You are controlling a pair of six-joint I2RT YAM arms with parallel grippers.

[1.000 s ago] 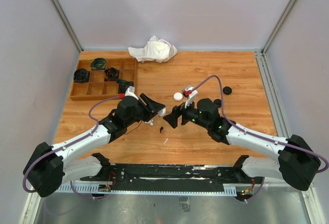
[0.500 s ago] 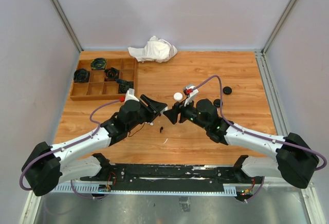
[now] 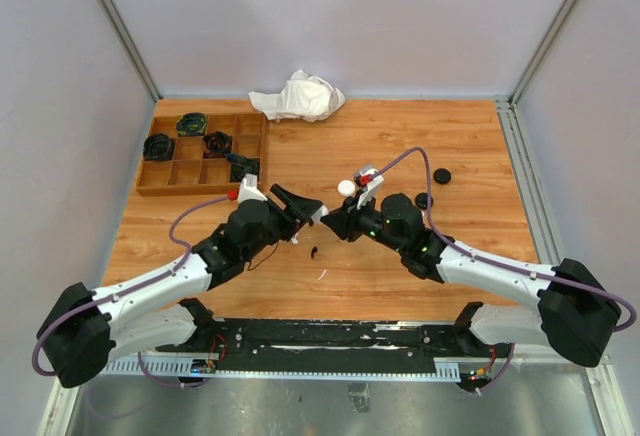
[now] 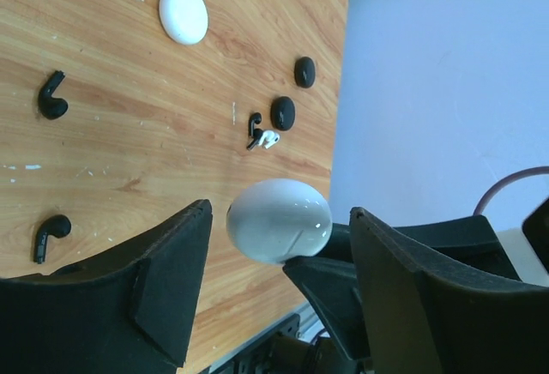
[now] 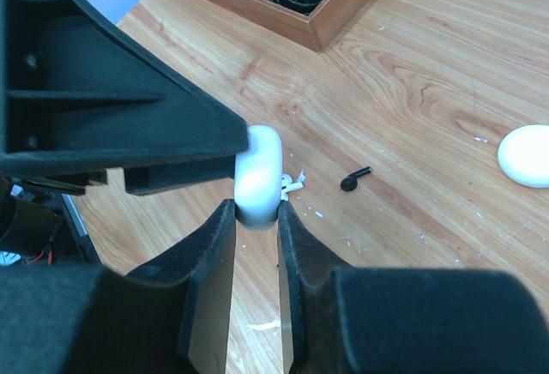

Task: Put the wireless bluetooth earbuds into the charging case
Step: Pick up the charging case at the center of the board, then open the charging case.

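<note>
While the right pincer (image 5: 256, 209) clamps the white charging case (image 5: 259, 164), the left pincer (image 4: 280, 213) stands released around it.

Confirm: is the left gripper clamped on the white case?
No, the left gripper stands open, a gap showing on either side of the white case.

a: the case (image 4: 279, 220)?
b: smooth, glossy white plastic.
a: and the worktop (image 3: 400, 136)?
b: grained wood, lightly scuffed. the tray (image 3: 190, 190) is wood too, and the cloth (image 3: 300, 96) is soft white fabric.
</note>
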